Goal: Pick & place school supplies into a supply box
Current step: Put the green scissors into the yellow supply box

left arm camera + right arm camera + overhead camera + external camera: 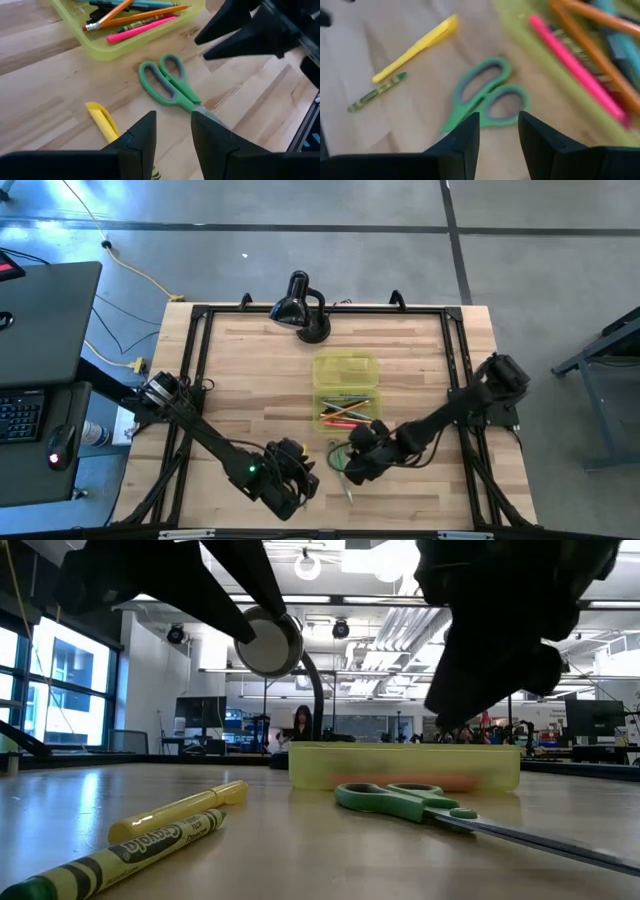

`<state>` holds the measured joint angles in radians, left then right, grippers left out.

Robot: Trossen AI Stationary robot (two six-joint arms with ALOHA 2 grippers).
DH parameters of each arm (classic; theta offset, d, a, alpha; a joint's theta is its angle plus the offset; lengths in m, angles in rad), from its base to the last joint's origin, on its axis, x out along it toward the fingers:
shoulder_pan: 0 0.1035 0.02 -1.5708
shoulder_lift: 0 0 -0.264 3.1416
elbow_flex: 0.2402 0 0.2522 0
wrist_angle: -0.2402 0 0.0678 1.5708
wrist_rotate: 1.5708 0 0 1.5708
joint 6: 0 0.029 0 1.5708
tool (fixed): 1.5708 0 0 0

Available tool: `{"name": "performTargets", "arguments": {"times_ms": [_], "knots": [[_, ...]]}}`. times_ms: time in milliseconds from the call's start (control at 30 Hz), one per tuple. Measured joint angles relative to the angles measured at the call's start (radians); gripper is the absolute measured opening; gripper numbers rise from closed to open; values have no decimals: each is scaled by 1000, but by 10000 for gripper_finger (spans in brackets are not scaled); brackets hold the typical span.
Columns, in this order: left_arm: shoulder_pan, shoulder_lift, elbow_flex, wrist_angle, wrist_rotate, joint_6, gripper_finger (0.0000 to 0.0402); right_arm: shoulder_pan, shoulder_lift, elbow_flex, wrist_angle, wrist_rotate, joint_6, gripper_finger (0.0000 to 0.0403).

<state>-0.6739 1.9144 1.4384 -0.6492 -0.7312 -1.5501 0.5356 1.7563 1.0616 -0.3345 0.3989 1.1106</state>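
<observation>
Below right pincer (498,131), scissors (482,95) lie flat.

Wooden table (250,360): scissors (340,458), box (345,390), lamp (300,308)

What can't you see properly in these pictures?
- Scissors: in the low view the blades run off the picture's edge, so the tips are cut off.
- Supply box: the low view shows only its side wall; the contents are hidden behind it.
- Green crayon: its label is too blurred to read in the right wrist view.
- Desk lamp: the low view hides a little of it behind the left arm.
</observation>
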Motion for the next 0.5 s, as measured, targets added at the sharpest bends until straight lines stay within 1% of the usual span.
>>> {"name": "performTargets", "arguments": {"times_ms": [200,300,500], "knots": [[0,0,0,-4,4,0,156,0,85,91,27,-75,-104,114],[0,0,0,-4,5,0,156,0,118,121,58,-87,-148,114],[0,0,0,-4,9,0,156,-15,173,138,50,-113,-120,114]]}}
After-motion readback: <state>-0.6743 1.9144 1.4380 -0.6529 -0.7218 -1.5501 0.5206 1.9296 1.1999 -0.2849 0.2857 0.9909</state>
